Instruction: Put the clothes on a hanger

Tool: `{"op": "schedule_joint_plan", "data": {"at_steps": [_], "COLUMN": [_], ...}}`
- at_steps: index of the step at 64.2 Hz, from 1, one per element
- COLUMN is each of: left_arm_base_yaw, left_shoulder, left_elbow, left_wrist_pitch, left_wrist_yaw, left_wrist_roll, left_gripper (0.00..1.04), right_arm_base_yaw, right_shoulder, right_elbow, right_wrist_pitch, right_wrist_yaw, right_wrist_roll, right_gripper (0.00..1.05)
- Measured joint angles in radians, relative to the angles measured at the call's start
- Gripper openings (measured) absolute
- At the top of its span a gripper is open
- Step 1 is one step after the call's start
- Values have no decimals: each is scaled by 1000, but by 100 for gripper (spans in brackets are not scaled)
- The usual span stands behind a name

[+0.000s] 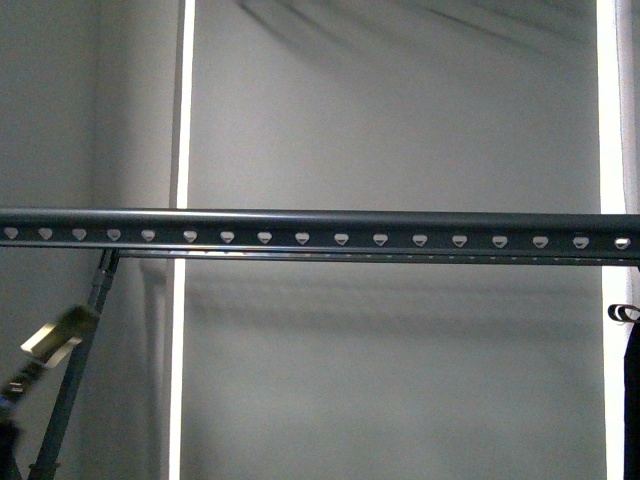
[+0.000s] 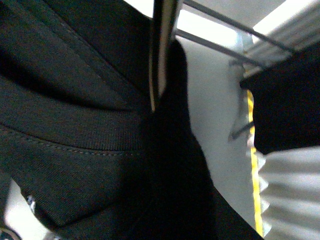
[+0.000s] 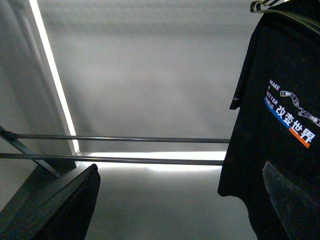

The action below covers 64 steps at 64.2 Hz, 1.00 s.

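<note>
Black shirt [image 3: 280,75] on a shiny coat hanger [image 2: 161,50] hangs just beside the right fingers [image 3: 75,210], which are spread apart. Its fabric fills much of the left wrist view, so the left fingers' state cannot be told. The rack rail [image 1: 320,225] spans the front view.

The rail [image 1: 320,228] ran level in front of the wall [image 1: 400,100]. Under its left end a leg [image 1: 62,410] slanted down. Below its right end hung the shirt [image 1: 633,400] with a hanger's hook on top. The shirt [image 2: 75,125] sat over a coat hanger [image 2: 162,50].
</note>
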Motion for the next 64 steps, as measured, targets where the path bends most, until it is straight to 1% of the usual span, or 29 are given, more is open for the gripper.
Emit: {"op": "schedule_joint_plan", "data": {"at_steps": [5,6,7,8,10,14,16,22,26,28,29,35,40,44,54,64], "left_arm_base_yaw": [-16,-23,-27,-34,-44,-79,-91,-131,-157,-164,-173,-213,-261,-289,-354,-400], "left_shoulder": [-2,-2,-2,-2,-2,2,11,66,114,130,145,217,274,289,303,322], "left_elbow": [8,15,18,24,26,38,52,125,190,210,229,322,380,392,409,413], "left_wrist_pitch": [53,61,64,76,97,173,172,158,135,134,124,112,212,245,224,265], "left_wrist_yaw": [1,8,14,26,39,86,121,187,219,224,222,176,174,187,192,179], "left_wrist_roll": [137,189,201,260,299,502,594,868,1012,1043,1091,1203,1283,1368,1570,1646], "left_gripper": [4,4,4,4,4,4,4,4,4,4,4,4,4,4,4,4], "right_arm_base_yaw": [0,0,0,0,0,0,0,0,0,0,0,0,0,0,0,0], "right_shoulder": [0,0,0,0,0,0,0,0,0,0,0,0,0,0,0,0], "right_elbow": [0,0,0,0,0,0,0,0,0,0,0,0,0,0,0,0], "right_wrist_pitch": [0,0,0,0,0,0,0,0,0,0,0,0,0,0,0,0], "right_wrist_yaw": [0,0,0,0,0,0,0,0,0,0,0,0,0,0,0,0], "right_wrist_roll": [0,0,0,0,0,0,0,0,0,0,0,0,0,0,0,0], "right_gripper": [97,97,97,97,97,97,97,97,97,97,97,97,97,97,97,97]}}
